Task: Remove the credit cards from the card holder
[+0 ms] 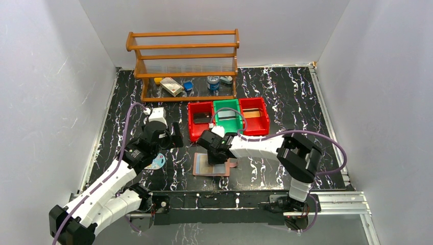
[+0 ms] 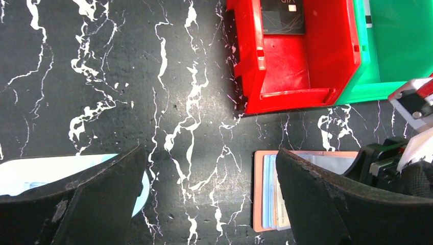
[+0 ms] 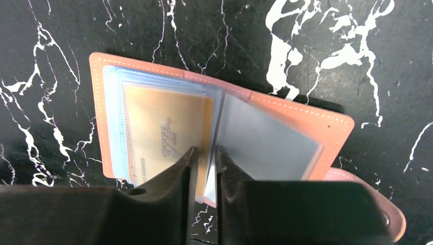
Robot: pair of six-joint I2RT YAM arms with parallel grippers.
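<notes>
Down at the front of the black marbled table (image 3: 357, 51) the card holder (image 3: 327, 127) lies open and flat, leather side down, with a gold card marked VIP (image 3: 163, 132) tucked in its left pockets. The right gripper (image 3: 205, 153) stands straight over it, jaws drawn nearly together, with the edge of a clear pocket leaf (image 3: 265, 143) standing up between them. Whether the pads already bite on it I cannot tell. I also cannot tell whether that greyish leaf has a card inside.

That is my worry. If the fingers have only the sleeve and no card, a lift would likely bring the whole holder up with it, or fold it shut over the gold card. A hard pull might also strain the thin plastic where it joins the spine.

Nothing pins the leather down. The left gripper (image 2: 208, 150) hangs just beside the holder's left edge, jaws spread wide and holding nothing, not touching it. With no hold on the holder, it seems free to slide on the smooth table, perhaps toward the red bin (image 2: 296, 66) close behind it.
</notes>
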